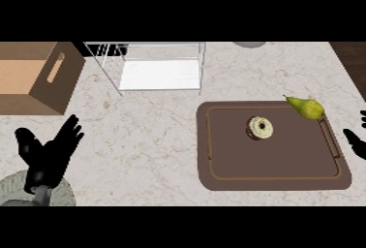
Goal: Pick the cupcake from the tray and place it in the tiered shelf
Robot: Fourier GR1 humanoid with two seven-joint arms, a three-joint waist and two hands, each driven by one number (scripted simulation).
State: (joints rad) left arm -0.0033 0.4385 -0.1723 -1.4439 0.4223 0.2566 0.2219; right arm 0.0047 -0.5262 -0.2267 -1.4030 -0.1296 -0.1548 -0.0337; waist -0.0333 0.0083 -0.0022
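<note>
A pale cupcake (260, 128) sits on the brown tray (271, 181), apart from the wire tiered shelf (159, 72).

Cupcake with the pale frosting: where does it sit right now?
In the head view, the pale-frosted cupcake stands on the dark brown rectangular tray at the right, in its upper middle, left of and below the green pear on the tray's far rim.

A green-yellow pear (306, 108) lies at the far right, its stem pointing to the upper left. A brown cardboard box (37, 77) stands at the far left of the pale marbled surface (143, 140), with a slot handle cut in its side wall. A grey rounded thing (250, 44) shows partly at the far edge; what it is cannot be told.
</note>
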